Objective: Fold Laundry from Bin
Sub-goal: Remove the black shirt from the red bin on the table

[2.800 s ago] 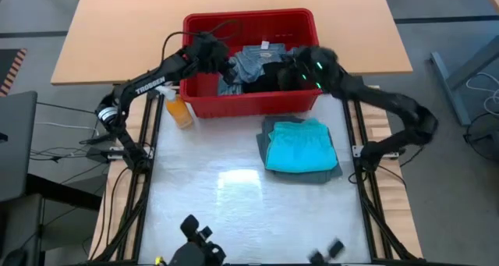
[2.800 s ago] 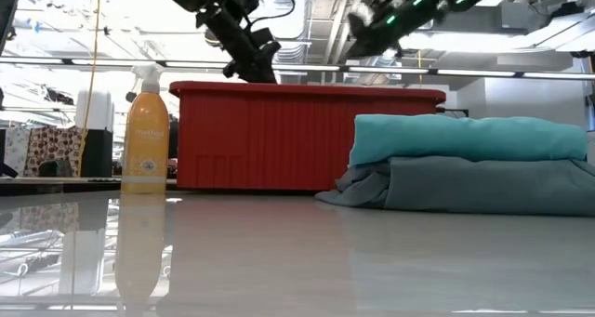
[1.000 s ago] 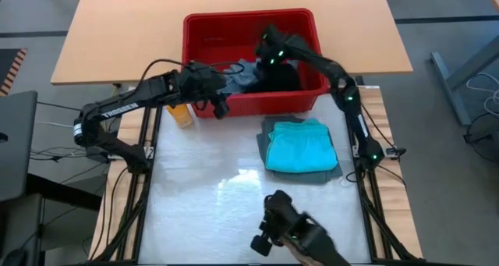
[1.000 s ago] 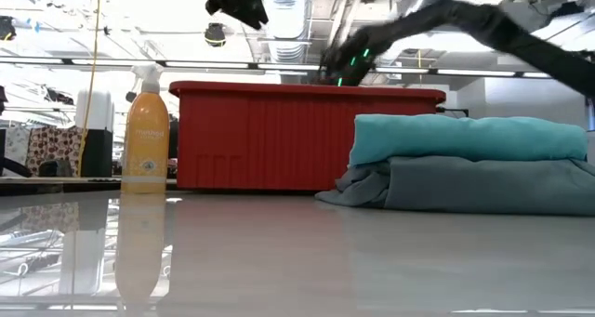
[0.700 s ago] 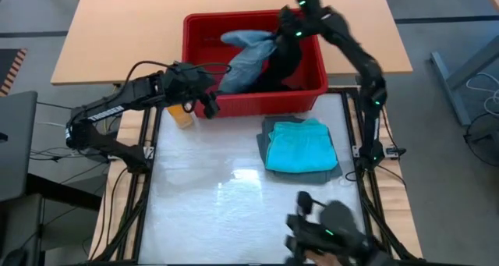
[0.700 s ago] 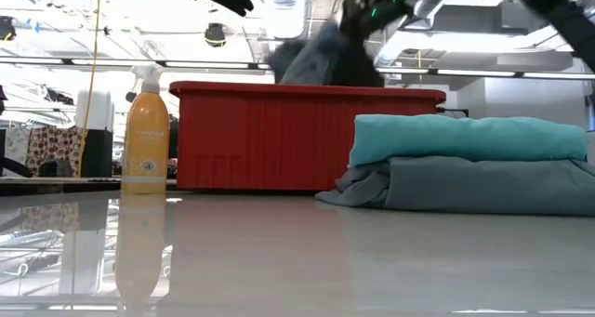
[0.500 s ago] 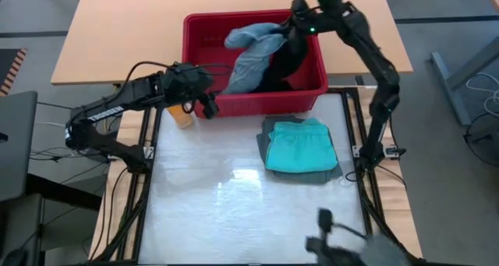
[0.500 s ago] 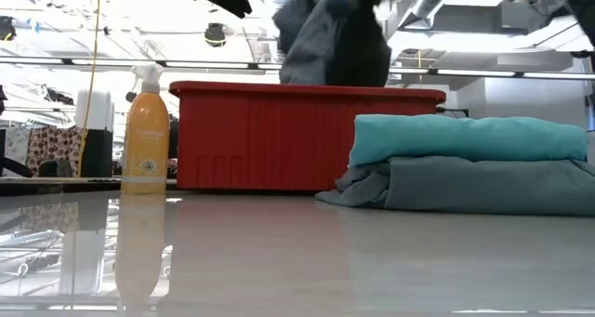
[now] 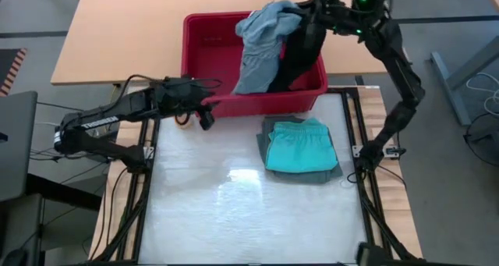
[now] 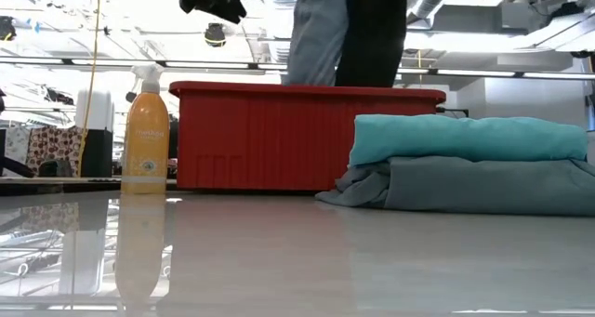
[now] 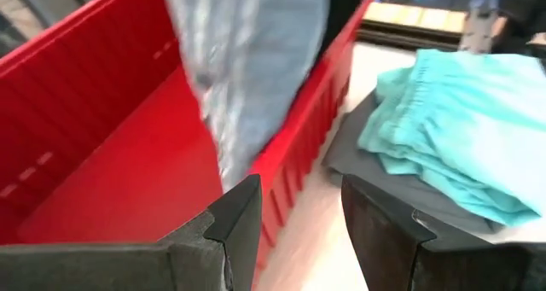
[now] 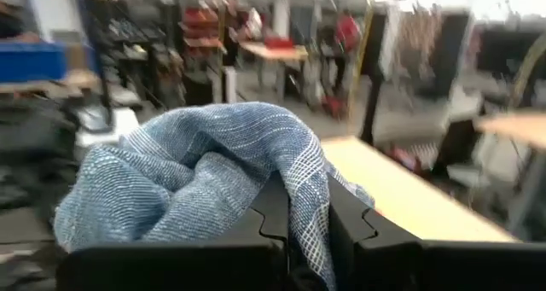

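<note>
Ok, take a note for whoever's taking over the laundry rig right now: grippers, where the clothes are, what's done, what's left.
Right gripper: shut on the blue-grey garment, lifted high over the bin; a black garment hangs up with it, its lower end in the bin.
Left gripper: open, empty, at the bin's near-left corner by the orange spray bottle.
Done: turquoise garment folded on top of the grey-green garment, on the mat in front of the bin.
Left: separate the two lifted garments, lay each out, fold and stack.

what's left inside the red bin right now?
The blue-grey garment and black garment hang from the right claw, lower ends in the bin. Its left floor is bare; the rest is hidden by cloth.
</note>
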`<state>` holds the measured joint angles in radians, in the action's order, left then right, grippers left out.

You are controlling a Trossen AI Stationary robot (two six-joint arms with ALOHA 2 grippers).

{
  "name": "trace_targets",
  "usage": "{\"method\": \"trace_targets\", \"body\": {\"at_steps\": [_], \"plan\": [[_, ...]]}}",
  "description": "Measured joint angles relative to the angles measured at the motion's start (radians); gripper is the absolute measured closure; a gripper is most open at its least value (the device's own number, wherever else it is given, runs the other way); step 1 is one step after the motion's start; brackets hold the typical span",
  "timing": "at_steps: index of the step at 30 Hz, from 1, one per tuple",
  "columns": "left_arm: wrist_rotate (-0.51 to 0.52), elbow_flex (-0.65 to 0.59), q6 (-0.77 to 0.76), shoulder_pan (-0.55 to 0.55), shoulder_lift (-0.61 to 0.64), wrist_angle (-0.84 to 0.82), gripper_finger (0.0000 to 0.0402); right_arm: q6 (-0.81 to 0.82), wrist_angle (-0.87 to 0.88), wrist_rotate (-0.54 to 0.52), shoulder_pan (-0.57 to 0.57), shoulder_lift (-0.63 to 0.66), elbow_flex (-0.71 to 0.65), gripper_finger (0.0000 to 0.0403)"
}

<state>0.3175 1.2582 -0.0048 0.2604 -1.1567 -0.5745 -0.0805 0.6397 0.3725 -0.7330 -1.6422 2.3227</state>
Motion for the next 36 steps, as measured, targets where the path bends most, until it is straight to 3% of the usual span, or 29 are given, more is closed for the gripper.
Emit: {"method": "trace_targets", "body": {"at_steps": [4, 8, 11, 16, 19, 24, 29, 36], "plan": [[0.001, -0.055, 0.015, -0.037, 0.042, 0.054, 0.0249, 0.027, 0.013, -0.009, -0.004, -0.067, -0.003, 0.0347], [0.005, -0.167, 0.039, -0.058, 0.075, 0.260, 0.0249, 0.069, -0.008, -0.005, -0.001, -0.132, -0.003, 0.0347], [-0.042, -0.294, 0.074, -0.056, 0.069, 0.558, 0.0249, 0.145, -0.007, -0.003, -0.002, -0.175, -0.003, 0.0344], [-0.241, -0.447, 0.257, -0.055, -0.106, 1.118, 0.0249, 0.212, -0.006, 0.016, -0.002, -0.212, -0.003, 0.0341], [-0.197, -0.417, 0.422, -0.054, -0.244, 1.284, 0.0248, 0.232, -0.007, 0.024, -0.002, -0.212, -0.003, 0.0341], [-0.045, -0.230, 0.608, -0.032, -0.456, 1.254, 0.0232, 0.239, 0.001, 0.068, 0.000, -0.197, -0.002, 0.0340], [0.124, -0.039, 0.724, -0.021, -0.580, 1.185, 0.0186, 0.178, 0.064, 0.080, -0.004, -0.164, -0.001, 0.0339], [0.155, 0.113, 0.792, -0.023, -0.689, 1.132, 0.0118, 0.146, 0.118, 0.092, -0.024, -0.159, -0.002, 0.0338]]}}
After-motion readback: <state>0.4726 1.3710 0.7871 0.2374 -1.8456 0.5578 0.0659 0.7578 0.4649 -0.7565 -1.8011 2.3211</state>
